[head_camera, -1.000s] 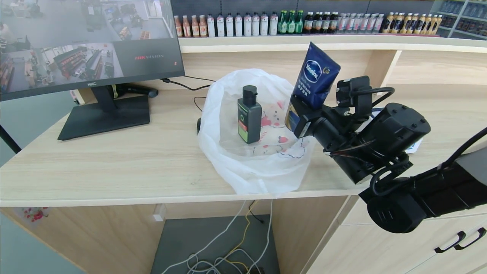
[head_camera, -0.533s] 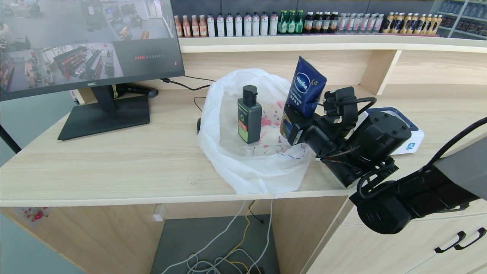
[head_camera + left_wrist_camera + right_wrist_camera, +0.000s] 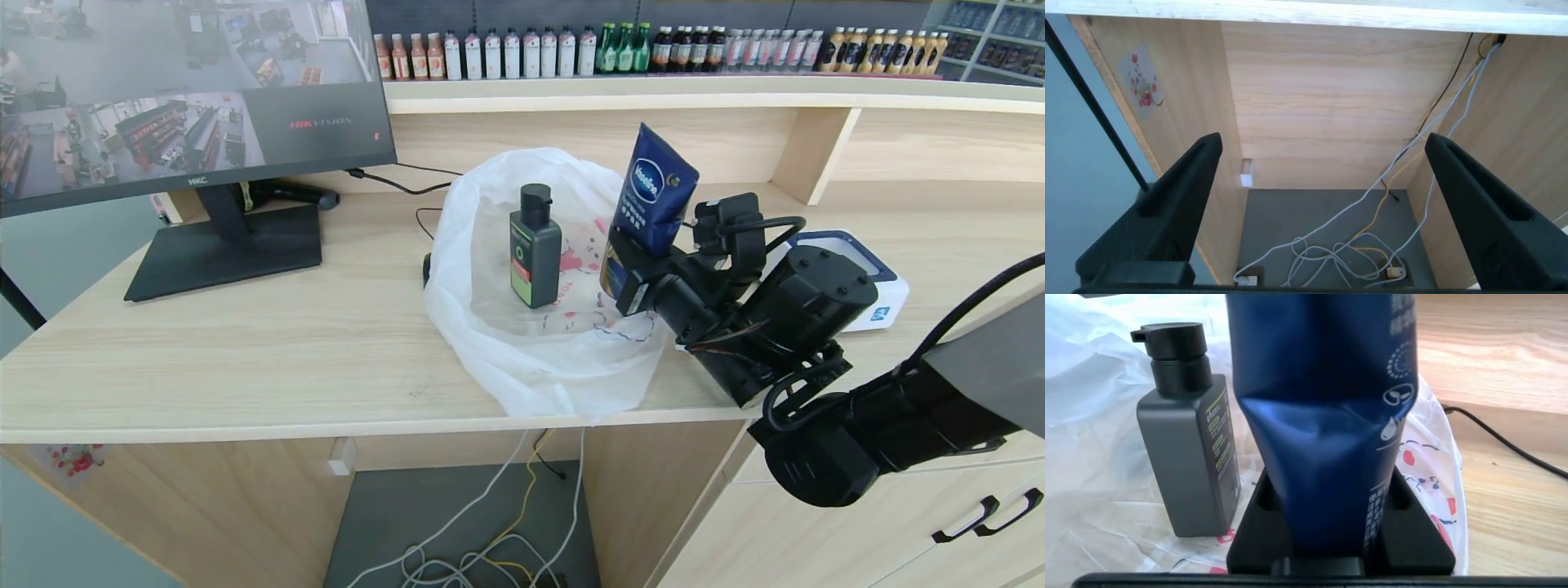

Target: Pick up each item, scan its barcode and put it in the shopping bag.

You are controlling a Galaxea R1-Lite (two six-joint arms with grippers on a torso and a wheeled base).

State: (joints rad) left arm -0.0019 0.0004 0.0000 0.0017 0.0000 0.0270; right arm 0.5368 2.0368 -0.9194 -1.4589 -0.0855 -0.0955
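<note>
Holding one dark blue tube [image 3: 655,189], the right gripper [image 3: 630,282] has its two fingers pressed tight on the tube's lower end, one on each side. The tube stands almost straight up, leaning a little, and its flat top end points up. It is up in the air at the right edge of the one white shopping bag [image 3: 506,351], which lies open on the wooden counter [image 3: 245,343]. I cannot tell if the tube touches the bag. One grey bottle [image 3: 535,257] with a black pump top stands upright inside the bag, just beside the tube and not touching it. From the right wrist, the blue tube [image 3: 1323,416] is close in front, squeezed in the right gripper [image 3: 1339,531], with the grey bottle [image 3: 1188,457] next to it on the white bag [image 3: 1094,416]. One white box with a blue top [image 3: 886,294] sits on the counter behind the right arm. One big screen [image 3: 188,90] stands on the left part of the counter, well apart from the bag. The left gripper [image 3: 1323,220] is in front of the counter with its two dark fingers [image 3: 1167,212] wide apart and nothing between them, and a few loose wires [image 3: 1347,245] lie on the floor under the counter
</note>
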